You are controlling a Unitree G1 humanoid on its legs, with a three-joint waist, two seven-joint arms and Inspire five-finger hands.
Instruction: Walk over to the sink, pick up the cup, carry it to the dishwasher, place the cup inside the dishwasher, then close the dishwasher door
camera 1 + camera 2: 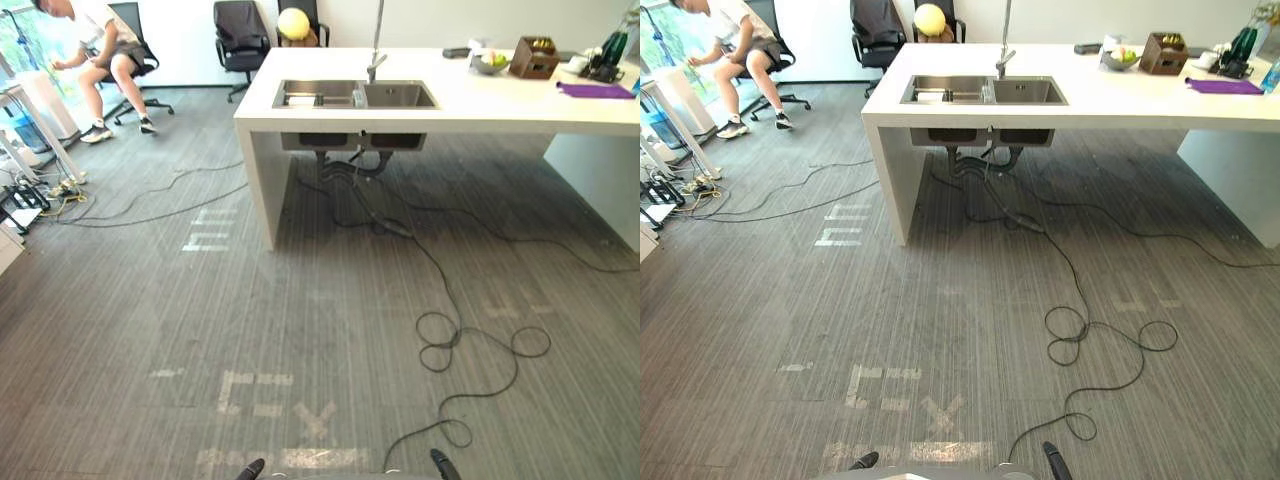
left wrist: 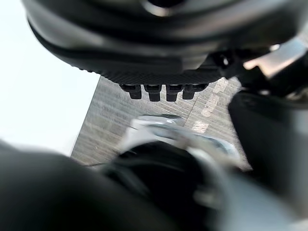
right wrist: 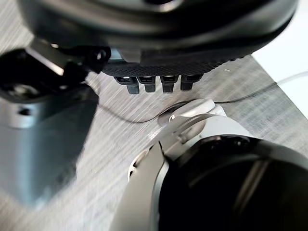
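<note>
A white counter stands a few steps ahead across the grey carpet, with a steel double sink and a tall tap set in its left end. A small pale thing sits at the divider between the two basins; whether it is the cup I cannot tell. My left hand hangs over the carpet, its fingers straight and holding nothing. My right hand hangs the same way, with its fingers relaxed and empty.
A person sits on an office chair at the back left, near a white rack. Black chairs and a yellow ball stand behind the counter. A fruit bowl, wooden box and purple cloth lie on its right part. Thin cables cross the floor.
</note>
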